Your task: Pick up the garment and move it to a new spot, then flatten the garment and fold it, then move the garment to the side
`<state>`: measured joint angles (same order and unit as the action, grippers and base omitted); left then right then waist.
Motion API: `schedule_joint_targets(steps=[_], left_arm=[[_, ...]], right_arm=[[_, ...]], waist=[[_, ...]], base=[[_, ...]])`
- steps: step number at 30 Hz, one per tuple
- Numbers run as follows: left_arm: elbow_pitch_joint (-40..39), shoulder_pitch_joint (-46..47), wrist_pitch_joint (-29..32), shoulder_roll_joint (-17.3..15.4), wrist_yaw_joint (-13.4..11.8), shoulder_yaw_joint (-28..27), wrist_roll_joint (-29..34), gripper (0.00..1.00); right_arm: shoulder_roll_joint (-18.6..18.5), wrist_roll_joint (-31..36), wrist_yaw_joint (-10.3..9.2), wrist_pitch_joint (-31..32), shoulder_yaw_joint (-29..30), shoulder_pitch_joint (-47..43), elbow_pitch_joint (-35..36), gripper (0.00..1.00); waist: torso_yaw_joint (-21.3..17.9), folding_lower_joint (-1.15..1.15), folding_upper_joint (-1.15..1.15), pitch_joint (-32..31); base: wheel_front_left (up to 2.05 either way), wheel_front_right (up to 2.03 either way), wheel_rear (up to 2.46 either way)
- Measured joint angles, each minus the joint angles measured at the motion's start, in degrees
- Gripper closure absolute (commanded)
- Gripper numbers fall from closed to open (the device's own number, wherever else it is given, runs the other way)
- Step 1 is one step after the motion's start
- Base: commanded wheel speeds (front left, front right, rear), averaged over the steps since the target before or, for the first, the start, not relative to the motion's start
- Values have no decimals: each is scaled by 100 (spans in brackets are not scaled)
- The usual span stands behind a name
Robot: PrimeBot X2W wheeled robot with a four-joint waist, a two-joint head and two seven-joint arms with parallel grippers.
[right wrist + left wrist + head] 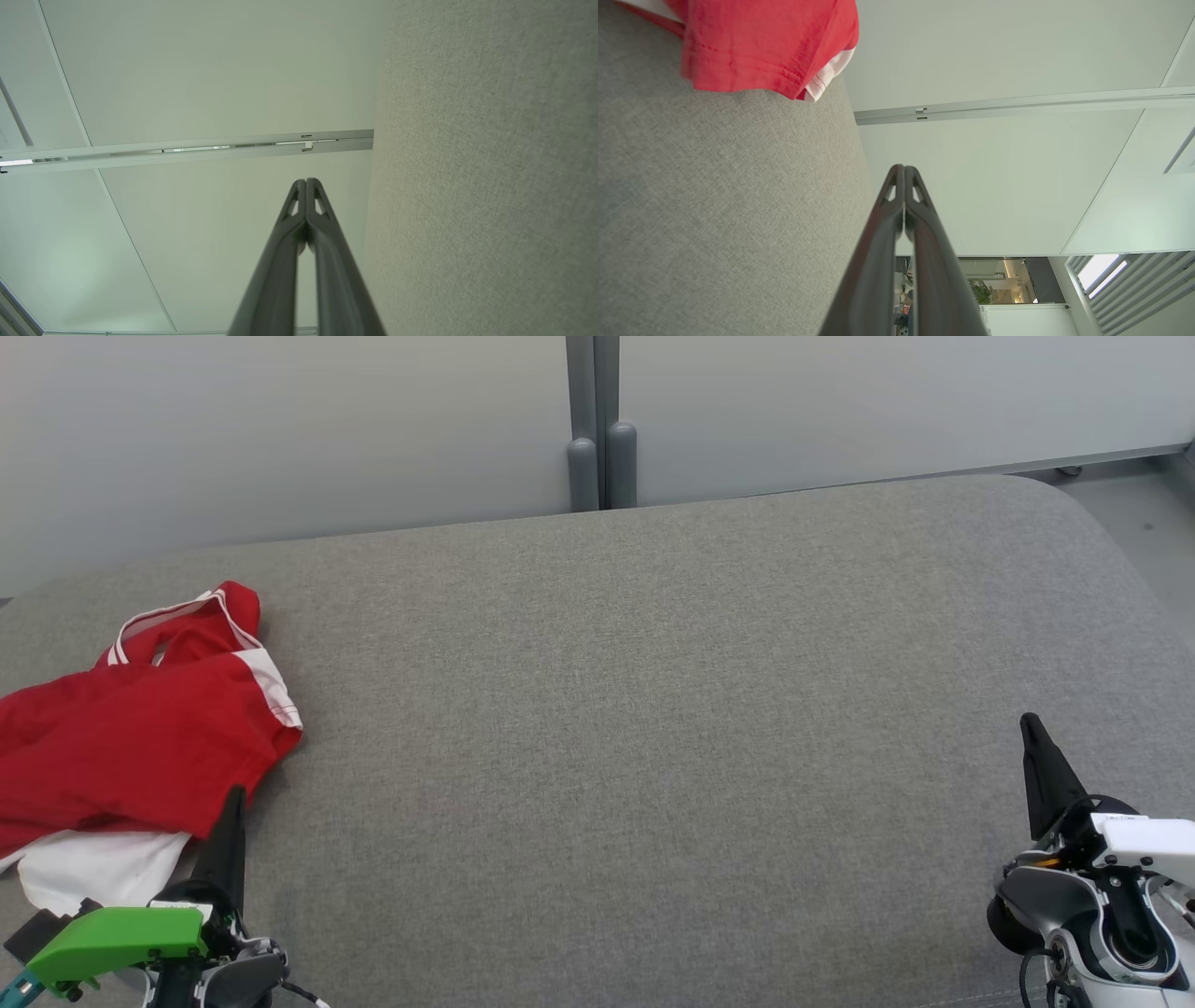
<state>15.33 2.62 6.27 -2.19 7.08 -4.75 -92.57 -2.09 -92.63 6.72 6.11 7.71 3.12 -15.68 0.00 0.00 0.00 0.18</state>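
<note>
Barely begun, by the look of it: red-and-white garment (pixel 140 737) in a crumpled heap at the left end of the grey padded surface (pixel 653 709), lying straight on the cloth and in no basket or tray. Everything left to do: lifting, shifting to a new spot, flattening, folding, setting aside. Left gripper (pixel 235 795) pinched fully closed, holding nothing, tip just beside the garment's hem (touching or not, hard to say). Right gripper (pixel 1030 722) likewise closed and empty, well apart at the lower right.
</note>
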Motion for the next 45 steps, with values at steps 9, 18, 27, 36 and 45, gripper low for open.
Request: schedule_joint_targets(steps=[9,18,27,36,45], left_arm=[[0,0,0,0,0,0,0,100],[0,0,0,0,0,0,0,100],[0,0,0,0,0,0,0,100],[0,0,0,0,0,0,-1,100],[268,-244,-2,115,-5,65,-1,0]], right_arm=[[0,0,0,0,0,0,0,100],[0,0,0,0,0,0,0,100],[0,0,0,0,0,0,0,100],[0,0,0,0,0,0,0,100],[133,-1,-24,-2,-25,-276,-250,0]], waist=[[0,0,0,0],[0,0,0,0],[0,0,0,0],[0,0,0,0],[-1,0,0,0]], base=[[0,0,0],[0,0,0],[0,0,0],[0,0,0],[0,0,0]])
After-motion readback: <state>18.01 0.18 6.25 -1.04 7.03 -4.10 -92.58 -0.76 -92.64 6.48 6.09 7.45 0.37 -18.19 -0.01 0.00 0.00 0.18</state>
